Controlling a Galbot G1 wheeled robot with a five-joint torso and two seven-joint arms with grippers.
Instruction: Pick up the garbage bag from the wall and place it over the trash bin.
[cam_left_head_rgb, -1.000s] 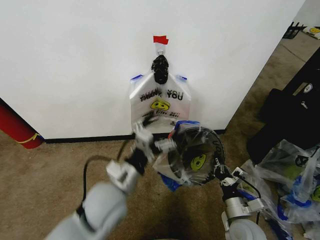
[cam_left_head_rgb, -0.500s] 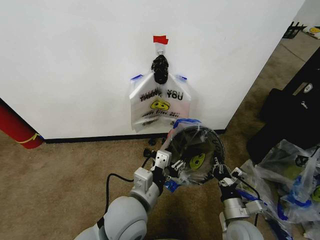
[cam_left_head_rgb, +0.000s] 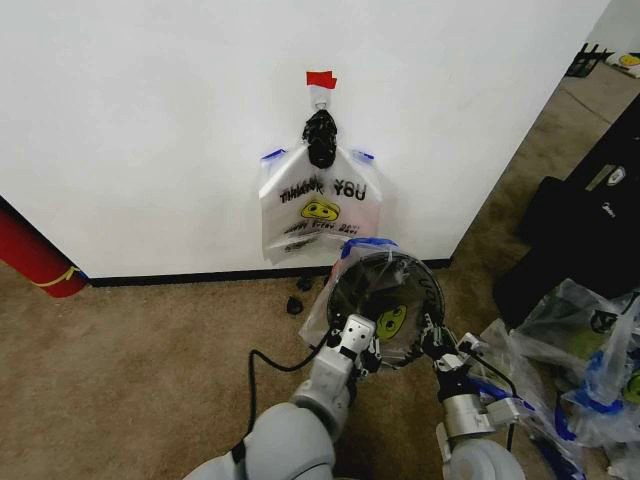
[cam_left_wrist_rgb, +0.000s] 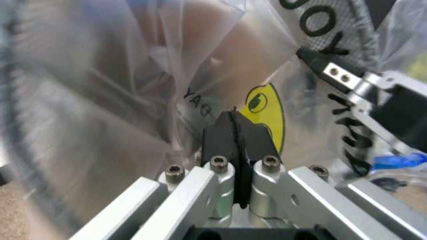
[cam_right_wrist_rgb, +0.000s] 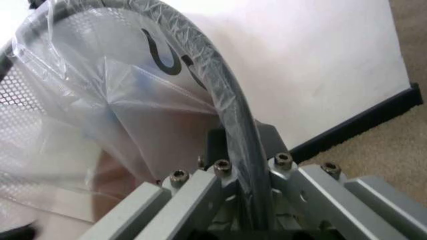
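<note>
A garbage bag (cam_left_head_rgb: 372, 268) of thin see-through plastic, printed with a yellow smiley, is draped over the black mesh trash bin (cam_left_head_rgb: 430, 290), which stands tilted on the carpet below the wall (cam_left_head_rgb: 150, 120). My left gripper (cam_left_head_rgb: 362, 345) is at the bin's near rim. Its black fingers (cam_left_wrist_rgb: 223, 140) are pressed together on the bag's film (cam_left_wrist_rgb: 133, 100). My right gripper (cam_left_head_rgb: 436, 347) clamps the bin's rim (cam_right_wrist_rgb: 220, 100) with plastic stretched over it. A second, similar bag (cam_left_head_rgb: 320, 205) hangs from a hook under red tape (cam_left_head_rgb: 321, 79).
A big red cylinder (cam_left_head_rgb: 35, 255) leans at the left against the baseboard. Clear bags holding green and blue things (cam_left_head_rgb: 590, 370) lie to the right, beside black cases (cam_left_head_rgb: 590, 220). A small black item (cam_left_head_rgb: 295, 304) lies on the carpet by the bin.
My left arm has swung from the bin's left side round to its near rim, and its gripper has closed on the bag's film. The right gripper has stayed on the rim.
</note>
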